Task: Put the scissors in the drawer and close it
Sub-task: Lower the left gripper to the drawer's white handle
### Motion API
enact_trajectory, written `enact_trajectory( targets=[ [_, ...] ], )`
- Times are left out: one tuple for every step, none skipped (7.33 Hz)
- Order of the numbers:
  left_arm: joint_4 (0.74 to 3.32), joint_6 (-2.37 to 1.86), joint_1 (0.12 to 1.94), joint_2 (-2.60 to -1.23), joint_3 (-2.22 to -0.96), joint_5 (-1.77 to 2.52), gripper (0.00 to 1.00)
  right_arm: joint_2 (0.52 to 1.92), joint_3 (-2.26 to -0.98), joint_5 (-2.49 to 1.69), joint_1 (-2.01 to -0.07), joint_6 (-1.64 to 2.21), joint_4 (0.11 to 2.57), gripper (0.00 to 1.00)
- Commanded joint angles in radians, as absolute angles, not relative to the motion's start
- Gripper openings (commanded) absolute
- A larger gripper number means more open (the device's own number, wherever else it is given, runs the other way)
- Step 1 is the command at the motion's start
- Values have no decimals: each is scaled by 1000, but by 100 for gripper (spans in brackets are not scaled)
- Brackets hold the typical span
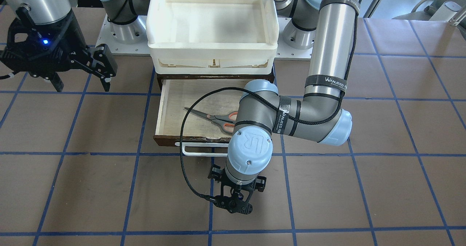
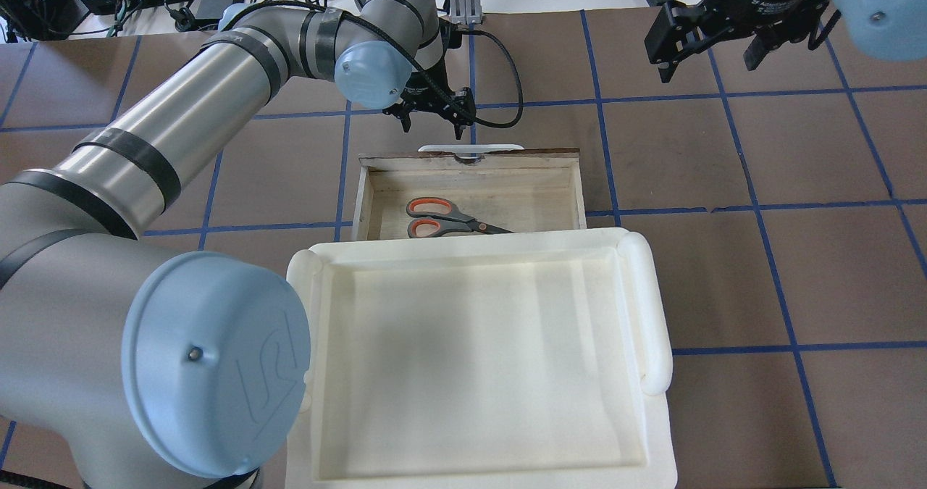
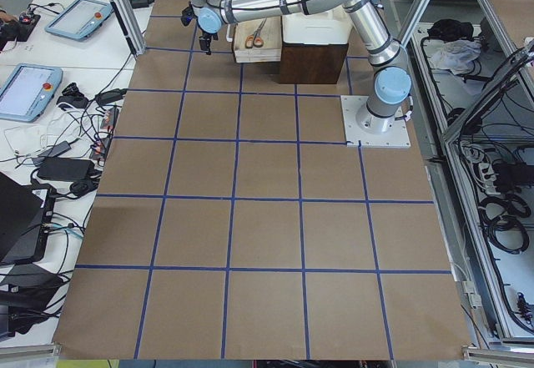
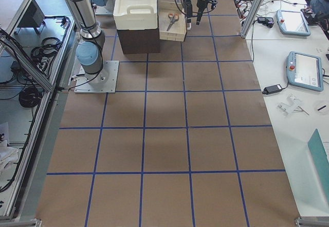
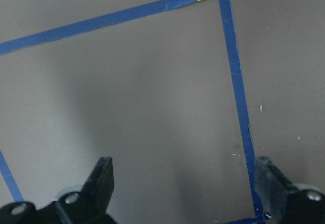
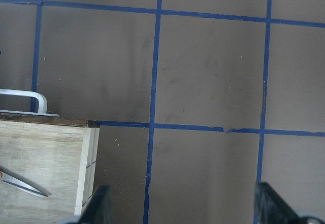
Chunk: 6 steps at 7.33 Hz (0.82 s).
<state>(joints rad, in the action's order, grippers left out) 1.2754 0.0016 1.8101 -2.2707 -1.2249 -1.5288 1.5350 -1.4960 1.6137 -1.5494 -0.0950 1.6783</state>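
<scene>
The scissors (image 1: 214, 118) with grey, orange-lined handles lie flat inside the open wooden drawer (image 1: 162, 107); they also show in the overhead view (image 2: 456, 217). The drawer (image 2: 366, 199) is pulled out, and its white bar handle (image 1: 196, 152) faces away from the robot. My left gripper (image 1: 233, 204) hangs in front of the handle, just beyond it over the table, open and empty; its fingers (image 5: 101, 183) stand wide apart. My right gripper (image 1: 83, 84) is open and empty, well off to the drawer's side. A scissor blade tip (image 6: 25, 188) shows in the right wrist view.
A large white plastic tray (image 2: 652, 308) sits on the dark cabinet above the drawer. The left arm's wrist and black cable (image 1: 182, 147) hang over the drawer's handle side. Brown table covering with blue tape grid (image 1: 327, 202) surrounds the cabinet.
</scene>
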Motion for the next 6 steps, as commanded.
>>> enact_trajectory(
  targets=[
    [1351,2,1810,-2255,-1224,-1519,100,1536,-1499,1615,-1549,-89,1677,100],
    [1359,2,1810,-2250,-1226,-1494,100,1542,-1499,1617,-1548,-89,1661,100],
    [1379,2,1809,-2238,-1226,-1494,100,1551,-1500,1615,-1546,-89,1657,100],
    [1390,2,1810,-2234,-1230,-1493,100,1551,-1500,1615,-1543,-87,1657,100],
    [1414,2,1810,-2224,-1233,-1493,100,1560,-1500,1611,-1542,-87,1654,100],
    [1422,2,1809,-2218,-1235,-1491,100,1565,-1505,1612,-1542,-87,1649,100]
  ],
)
